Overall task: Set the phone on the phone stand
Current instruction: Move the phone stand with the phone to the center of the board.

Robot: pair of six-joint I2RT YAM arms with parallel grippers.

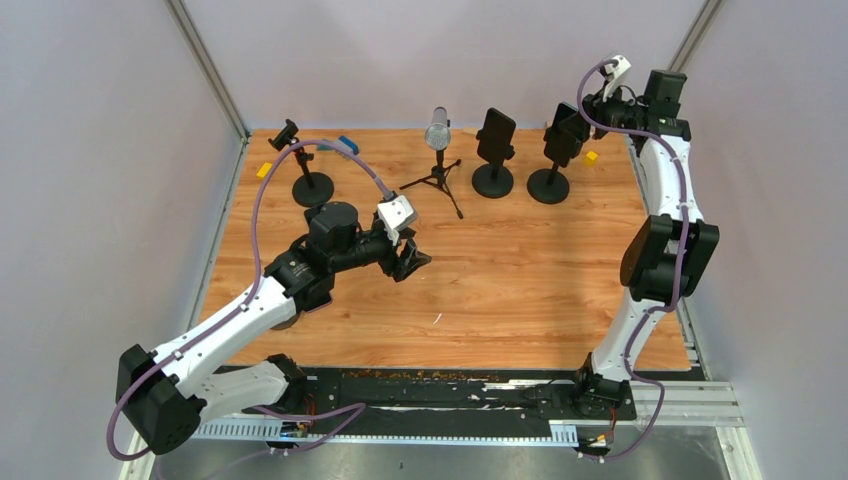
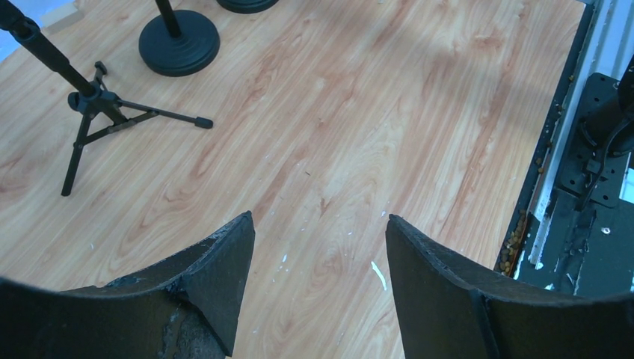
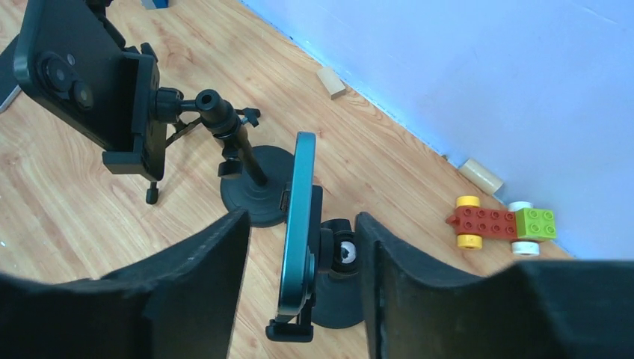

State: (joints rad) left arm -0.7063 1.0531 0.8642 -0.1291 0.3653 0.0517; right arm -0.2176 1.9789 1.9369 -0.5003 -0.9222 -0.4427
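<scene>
Phone (image 3: 297, 228) stands upright on the stand (image 3: 333, 303), between the jaws of the open right gripper (image 3: 300, 218), touching neither. Left gripper (image 2: 320, 218), also open, is well apart.

A wooden tabletop (image 1: 520, 290) is carrying three black round-based stands along its far side: the left stand (image 1: 312, 189) apart, the middle stand (image 1: 492, 181) and right stand (image 1: 548, 186) close together. A tripod (image 2: 91, 101) is standing between left and middle. A left yellow block (image 1: 263, 170) and a right yellow block (image 1: 592, 156) (both small) are lying near the far edge, a white scrap (image 1: 437, 319) nearer the front.
</scene>
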